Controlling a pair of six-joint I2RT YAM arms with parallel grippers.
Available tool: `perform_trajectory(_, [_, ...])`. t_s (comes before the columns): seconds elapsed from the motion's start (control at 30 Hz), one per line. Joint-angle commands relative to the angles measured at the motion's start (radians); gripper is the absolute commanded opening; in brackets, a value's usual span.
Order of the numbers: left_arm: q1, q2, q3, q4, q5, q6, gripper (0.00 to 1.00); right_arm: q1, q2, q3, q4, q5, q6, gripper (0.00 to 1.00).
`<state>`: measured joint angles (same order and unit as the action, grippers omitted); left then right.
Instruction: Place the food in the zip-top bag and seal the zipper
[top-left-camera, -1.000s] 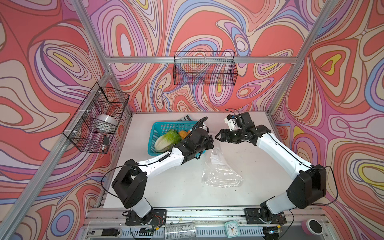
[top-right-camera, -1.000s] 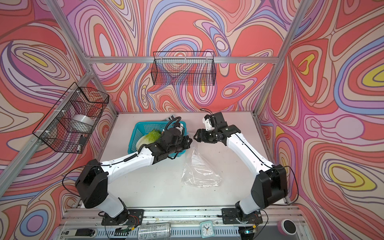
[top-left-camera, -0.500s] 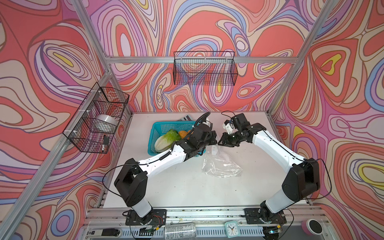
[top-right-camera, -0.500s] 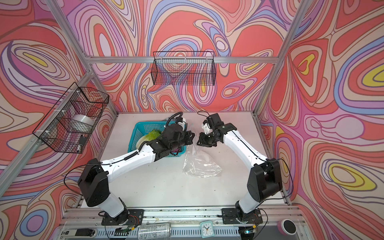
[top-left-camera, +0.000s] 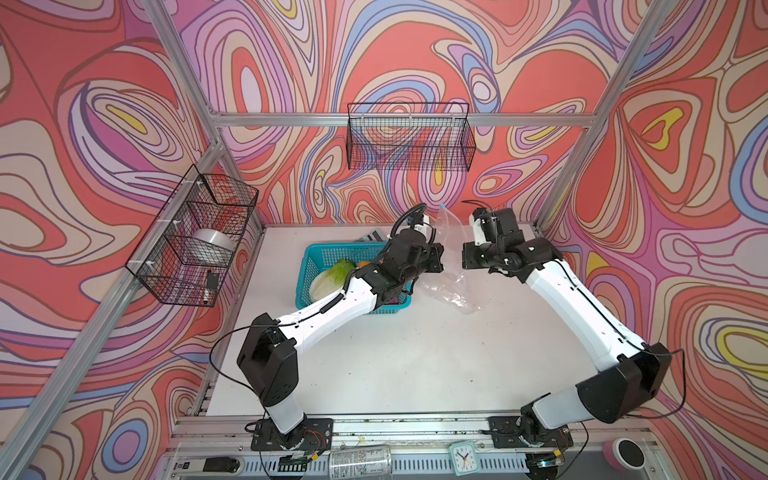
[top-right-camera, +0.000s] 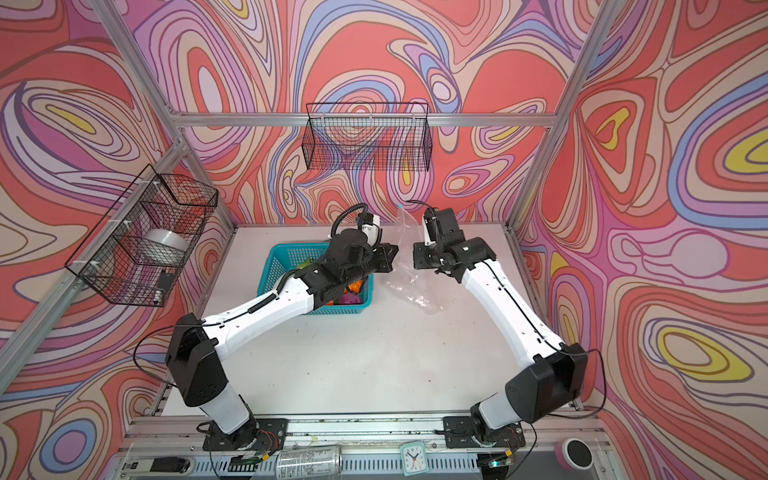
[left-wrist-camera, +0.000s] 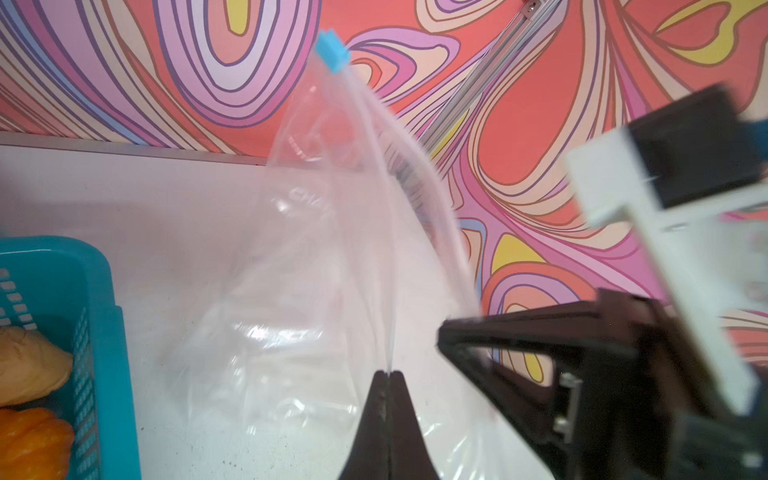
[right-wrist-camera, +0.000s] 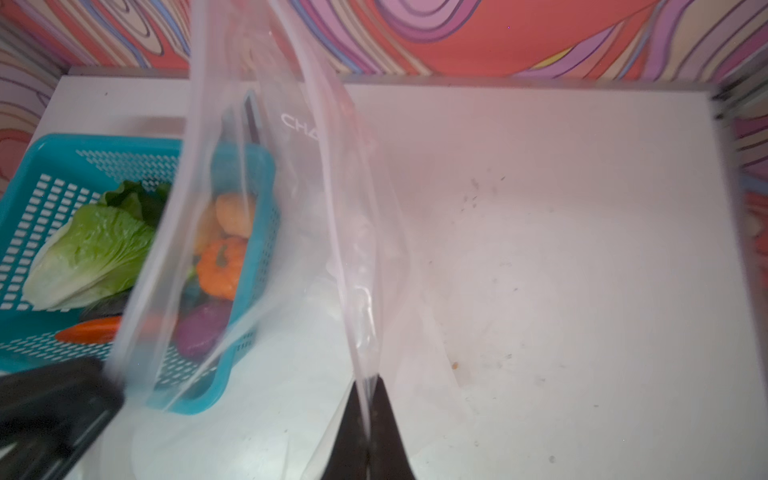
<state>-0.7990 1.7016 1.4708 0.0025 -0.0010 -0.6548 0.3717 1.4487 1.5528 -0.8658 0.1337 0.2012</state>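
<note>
The clear zip-top bag (top-left-camera: 451, 286) hangs between my two grippers, its lower part above the white table. Its zipper strip (left-wrist-camera: 419, 166) runs up to a light-blue slider (left-wrist-camera: 332, 52), which points upward (top-left-camera: 442, 206). My left gripper (left-wrist-camera: 388, 374) is shut on one lip of the bag's mouth. My right gripper (right-wrist-camera: 368, 380) is shut on the other lip, a short way from the left gripper (top-left-camera: 438, 259). The food lies in the teal basket (right-wrist-camera: 50, 145): cabbage (right-wrist-camera: 91, 253), pumpkin (right-wrist-camera: 222, 266), a purple piece (right-wrist-camera: 203, 328), carrot (right-wrist-camera: 89, 330) and potato (right-wrist-camera: 235, 214).
The teal basket (top-left-camera: 316, 257) stands left of the bag, under my left forearm. A printed paper (top-left-camera: 370, 237) lies behind it. Wire baskets hang on the back wall (top-left-camera: 409, 137) and left wall (top-left-camera: 195, 237). A can (top-left-camera: 359, 459) and a clock (top-left-camera: 463, 457) sit on the front rail.
My right gripper has shut on the bag's mouth. My left gripper has carried the bag up and toward the back of the table, and its slider now points upward.
</note>
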Motion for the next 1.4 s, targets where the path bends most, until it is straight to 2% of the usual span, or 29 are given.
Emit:
perform_trajectory(0.0, [0.021, -0.010, -0.058, 0.013, -0.002, -0.014, 0.00, -0.003, -0.075, -0.018, 0.026, 0.132, -0.049, 0.00])
perform_trajectory(0.23, [0.069, -0.013, -0.201, -0.093, -0.068, -0.092, 0.00, -0.002, -0.141, -0.208, 0.158, -0.108, 0.062, 0.00])
perform_trajectory(0.33, [0.081, -0.030, -0.243, -0.145, -0.089, -0.103, 0.00, -0.003, -0.107, -0.290, 0.251, -0.268, 0.131, 0.00])
perform_trajectory(0.4, [0.081, -0.042, -0.257, -0.160, -0.091, -0.100, 0.00, -0.002, -0.069, -0.311, 0.286, -0.332, 0.162, 0.00])
perform_trajectory(0.5, [0.081, -0.059, -0.262, -0.184, -0.109, -0.101, 0.00, 0.001, -0.033, -0.300, 0.294, -0.323, 0.175, 0.00])
perform_trajectory(0.73, [0.084, -0.072, -0.226, -0.329, -0.227, -0.072, 0.00, 0.002, -0.039, -0.292, 0.302, -0.265, 0.194, 0.00])
perform_trajectory(0.9, [0.087, -0.052, -0.200, -0.377, -0.231, -0.060, 0.00, 0.001, -0.095, -0.293, 0.355, -0.228, 0.210, 0.00])
perform_trajectory(1.1, [0.094, -0.027, -0.168, -0.367, -0.195, -0.059, 0.00, 0.002, -0.057, -0.290, 0.364, -0.288, 0.230, 0.00])
perform_trajectory(1.13, [0.097, -0.024, -0.159, -0.371, -0.181, -0.057, 0.02, 0.001, -0.044, -0.294, 0.364, -0.296, 0.235, 0.00])
perform_trajectory(1.17, [0.102, -0.023, -0.152, -0.372, -0.166, -0.055, 0.09, 0.002, -0.037, -0.299, 0.368, -0.302, 0.241, 0.00])
perform_trajectory(1.23, [0.115, -0.033, -0.143, -0.363, -0.116, -0.050, 0.36, 0.002, -0.019, -0.308, 0.380, -0.309, 0.247, 0.00])
perform_trajectory(1.3, [0.130, -0.054, -0.145, -0.350, -0.065, -0.049, 0.59, 0.004, -0.003, -0.310, 0.387, -0.308, 0.245, 0.00])
perform_trajectory(1.37, [0.149, -0.080, -0.151, -0.336, -0.012, -0.048, 0.71, 0.003, 0.013, -0.304, 0.391, -0.304, 0.246, 0.00])
